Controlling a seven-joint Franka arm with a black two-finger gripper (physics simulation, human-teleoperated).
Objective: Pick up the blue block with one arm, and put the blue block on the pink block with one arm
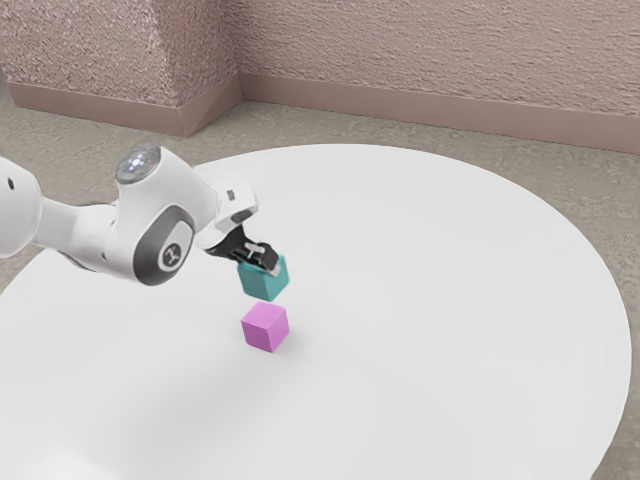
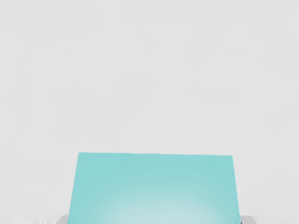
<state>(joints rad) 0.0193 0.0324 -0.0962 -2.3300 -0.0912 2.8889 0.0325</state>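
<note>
The black gripper [image 1: 256, 254] is pinching the blue block [image 1: 264, 279] by its top, one finger on each of two opposite sides, with the white arm [image 1: 150, 235] behind it sloping down from the exterior view's left. From where I stand the block looks more teal than blue. It is a plain, smooth, matte cube with crisp edges, held square rather than tilted. In the wrist view its flat upper face [image 2: 154, 186] sits right under the hand.

What matters for the coming move is the pink block [image 1: 265, 328], the same kind of smooth small cube. It rests on the worktop [image 1: 450, 300] beneath the raised blue block, and the two are apart, not touching. The blue block seems to hang clear of the surface, though I cannot say how high. My guess is that it needs only a short carry toward the near edge, before it can be lowered onto the pink top.

Both cubes are about equal in size, so the landing face leaves little margin, and neither has a long axis to line up. The worktop is a round, white, featureless slab, and both blocks lie around its middle, somewhat toward the edge where the arm enters.
</note>
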